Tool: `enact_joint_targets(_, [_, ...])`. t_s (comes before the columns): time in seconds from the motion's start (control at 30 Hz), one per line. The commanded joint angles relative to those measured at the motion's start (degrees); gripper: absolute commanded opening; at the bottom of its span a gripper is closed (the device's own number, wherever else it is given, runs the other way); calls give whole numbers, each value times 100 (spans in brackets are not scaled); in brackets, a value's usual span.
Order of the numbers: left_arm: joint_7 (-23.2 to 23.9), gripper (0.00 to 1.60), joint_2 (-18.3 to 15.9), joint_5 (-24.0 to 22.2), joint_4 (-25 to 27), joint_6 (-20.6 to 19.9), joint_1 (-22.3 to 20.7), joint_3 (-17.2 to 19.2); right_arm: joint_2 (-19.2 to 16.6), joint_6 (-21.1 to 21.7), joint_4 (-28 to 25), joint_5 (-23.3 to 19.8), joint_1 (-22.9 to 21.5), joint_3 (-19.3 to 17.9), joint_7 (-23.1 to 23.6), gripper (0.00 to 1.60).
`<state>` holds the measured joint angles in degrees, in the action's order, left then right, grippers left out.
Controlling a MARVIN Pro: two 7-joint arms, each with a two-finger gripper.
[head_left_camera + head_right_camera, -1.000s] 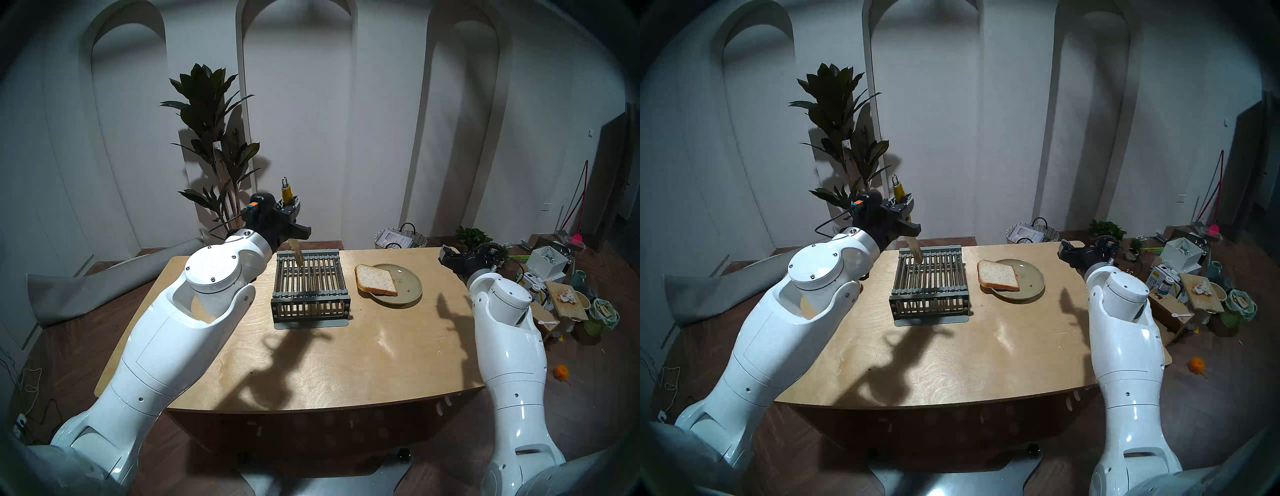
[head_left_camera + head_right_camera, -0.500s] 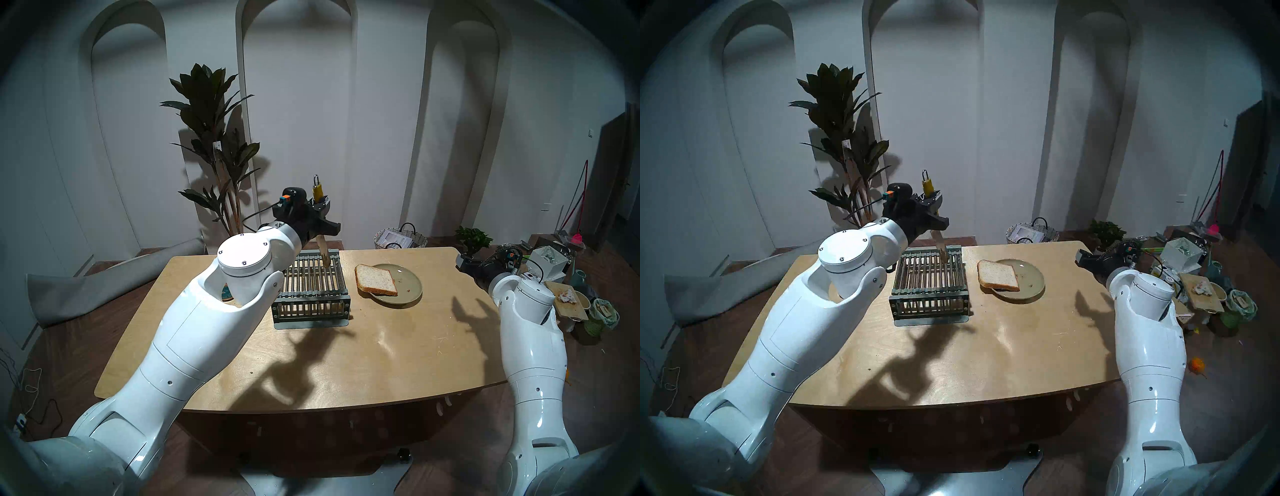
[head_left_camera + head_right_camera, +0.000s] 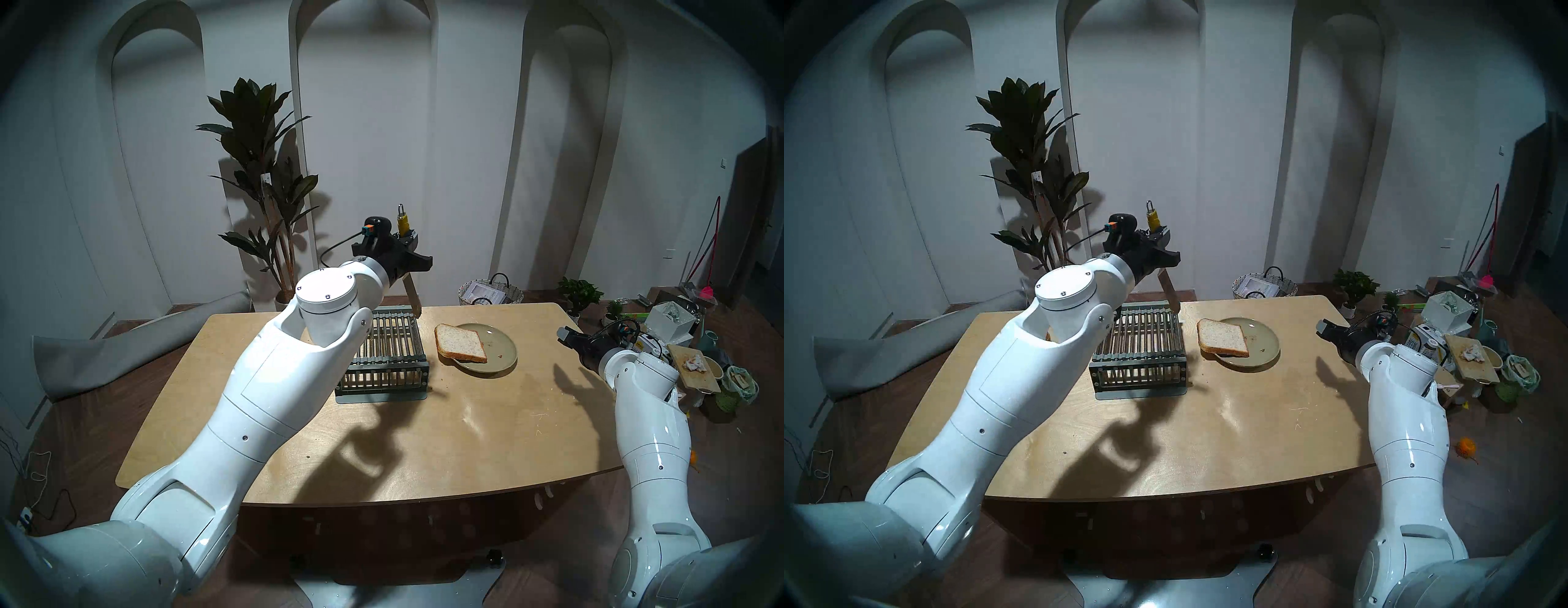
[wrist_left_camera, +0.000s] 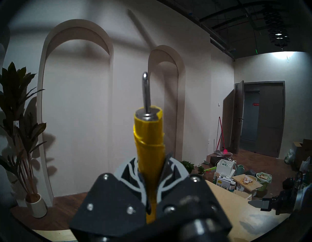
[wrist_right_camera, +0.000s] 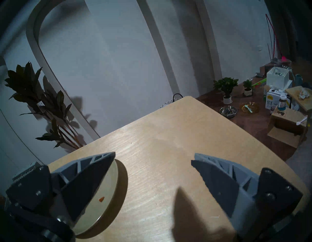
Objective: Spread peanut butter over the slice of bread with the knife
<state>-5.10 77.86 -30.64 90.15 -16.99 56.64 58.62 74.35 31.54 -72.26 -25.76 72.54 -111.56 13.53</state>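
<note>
Bread [image 3: 461, 343] lies on the green plate [image 3: 500, 358] right of centre. Right gripper [image 3: 565, 332], at the right edge, spreads wide and empty. Farther back, upper centre, the left gripper [image 3: 409, 250] clamps the knife [image 3: 412, 293], blade slanting down over the rack [image 3: 390, 339].

The left arm reaches forward over the table's middle, elbow bent, wrist level; the left gripper [image 3: 406, 250] points forward and to the right, its fingers [image 4: 170, 170] clamped on the yellow handle of the knife [image 4: 148, 135], which stands upright with the blade hanging below; the right arm extends along the table's right edge, forearm raised; the right gripper [image 5: 152, 159] tilts slightly downward, its jaws spread wide with nothing between them.
</note>
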Motion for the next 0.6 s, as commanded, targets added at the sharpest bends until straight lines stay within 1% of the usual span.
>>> enact_joint_targets(0.0, [-15,0,503,-86,-270,27,-524,-28,143,-83,106,-125,-321,38,57,160])
enact_joint_targets(0.13, [-3,0,662,-170,-513,50,-648,-70,256,-87,287,-203,-366,16,56,160])
enact_joint_targets(0.23, [-19,0,776,-167,-716,78,-760,-128,338,95,459,-232,-471,11,-93,160])
enact_joint_targets(0.33, [-23,0,878,-178,-882,105,-865,-170,384,188,560,-260,-556,15,-155,160])
enact_joint_targets(0.4, [-17,0,972,-179,-1057,122,-961,-218,404,411,569,-269,-640,62,-252,160])
enact_joint_targets(0.43, [-17,0,972,-179,-1057,122,-961,-218,404,411,569,-269,-640,62,-252,160])
enact_joint_targets(0.5, [-14,0,1050,-179,-1222,135,-1051,-264,436,617,590,-329,-734,46,-334,160])
enact_joint_targets(0.53, [-14,0,1050,-179,-1222,135,-1051,-264,436,617,590,-329,-734,46,-334,160])
enact_joint_targets(0.57, [-7,0,1073,-176,-1270,132,-1079,-288,437,717,594,-362,-759,34,-350,160])
